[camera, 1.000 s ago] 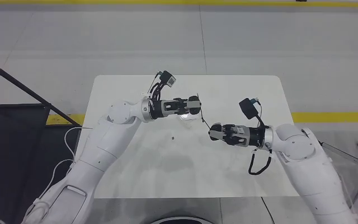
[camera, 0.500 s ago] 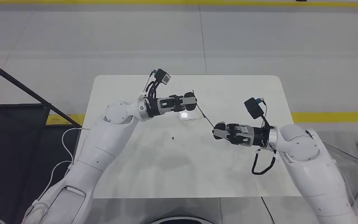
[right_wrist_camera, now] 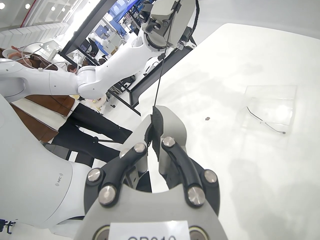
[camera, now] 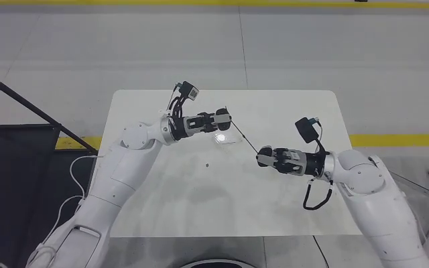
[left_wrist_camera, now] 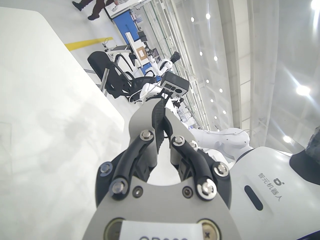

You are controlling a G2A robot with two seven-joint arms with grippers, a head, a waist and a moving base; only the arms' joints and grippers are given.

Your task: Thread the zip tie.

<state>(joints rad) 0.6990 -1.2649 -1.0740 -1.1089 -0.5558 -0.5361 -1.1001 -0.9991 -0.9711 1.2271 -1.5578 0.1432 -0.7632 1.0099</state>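
Zip tie (right_wrist_camera: pixel 158 81), a thin black plastic strap, runs straight between our two claws above the table. Nearest us, the right claw (right_wrist_camera: pixel 154 114) has its ribbed black pads pressed together on one end of it, the grey metal fingers narrowing to a point. From there the strap's long axis heads away from us and across toward our left side, held off the surface. A small dark knob (right_wrist_camera: pixel 162 56) sits partway along; we take it for the locking head but cannot tell for sure. Under that span, on the table, lies a clear, glossy square tray (right_wrist_camera: pixel 271 93) with a second thin dark strand (right_wrist_camera: pixel 265 123) lying flat in it. Farther out, the left claw (left_wrist_camera: pixel 162 112) pinches the strap's other end, its pads likewise shut tight. Both claws sit on the one line, so we judge that any pull-through must go along that axis, the claws drawing apart. A sideways tug would likely bend so slim a strap. Beyond, the table (camera: pixel 288 107) is white, smooth and matte.
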